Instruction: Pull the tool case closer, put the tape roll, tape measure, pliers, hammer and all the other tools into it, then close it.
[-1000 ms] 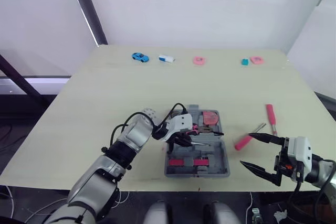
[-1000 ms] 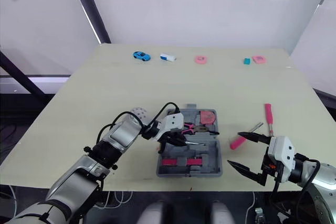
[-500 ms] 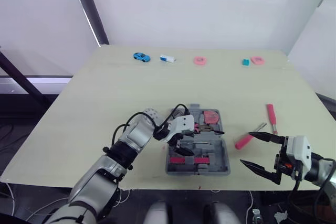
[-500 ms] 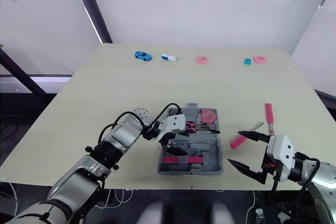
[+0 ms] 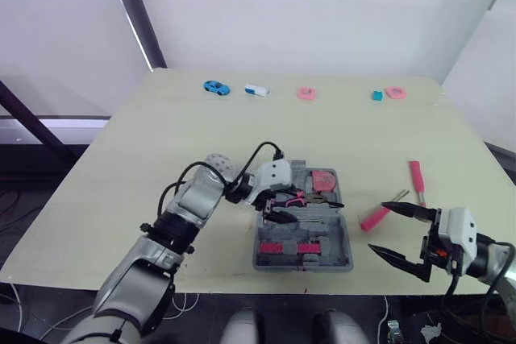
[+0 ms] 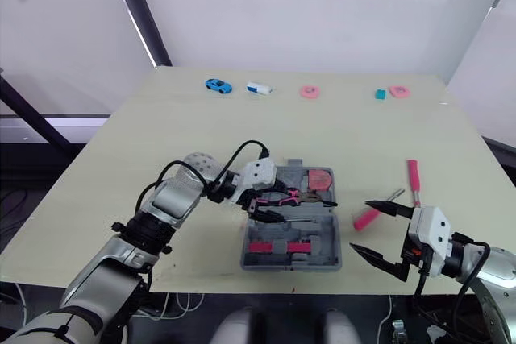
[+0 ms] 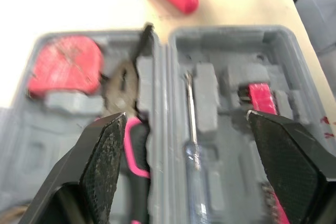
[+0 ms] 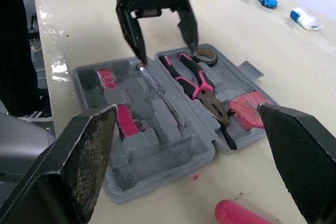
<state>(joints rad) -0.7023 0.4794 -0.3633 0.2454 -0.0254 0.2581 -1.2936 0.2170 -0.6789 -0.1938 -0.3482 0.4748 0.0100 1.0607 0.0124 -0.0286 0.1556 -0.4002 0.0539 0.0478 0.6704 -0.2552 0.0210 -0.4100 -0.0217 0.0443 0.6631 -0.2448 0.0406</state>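
Jaws of the left gripper are standing wide apart and gripping nothing. It is hovering just over the open tool case, lower centre of the head view, above the hinge line. Beneath it, pink-handled pliers are lying in the upper half of the case. A clear-handled screwdriver is lying in the lower half, alongside the hinge. Red tape measure is sitting in the case's upper right corner. Tape roll is resting beside the plier handles.

Right gripper, lower right of frame, is also gaping wide and empty, hanging just right of the case without touching it. Near its upper finger a pink-handled tool is lying on the table, with a red screwdriver further up and right. Small items are sitting along the table's top edge, a blue toy car among them.
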